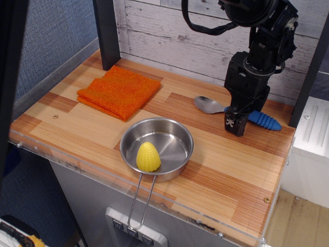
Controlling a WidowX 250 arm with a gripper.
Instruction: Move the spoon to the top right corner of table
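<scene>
The spoon lies across the far right part of the wooden table (226,159). Its silver bowl (205,104) points left and its ribbed blue handle (263,120) points right. My gripper (235,124) comes down from above and covers the spoon where the neck meets the handle. Its black fingers are closed around that spot, low over the tabletop. The part of the spoon between the fingers is hidden.
A steel pan (157,148) with a wire handle holds a yellow toy corn (148,157) at the front middle. A folded orange cloth (119,91) lies at the back left. A black post (107,32) stands at the back. A white box (308,149) sits past the right edge.
</scene>
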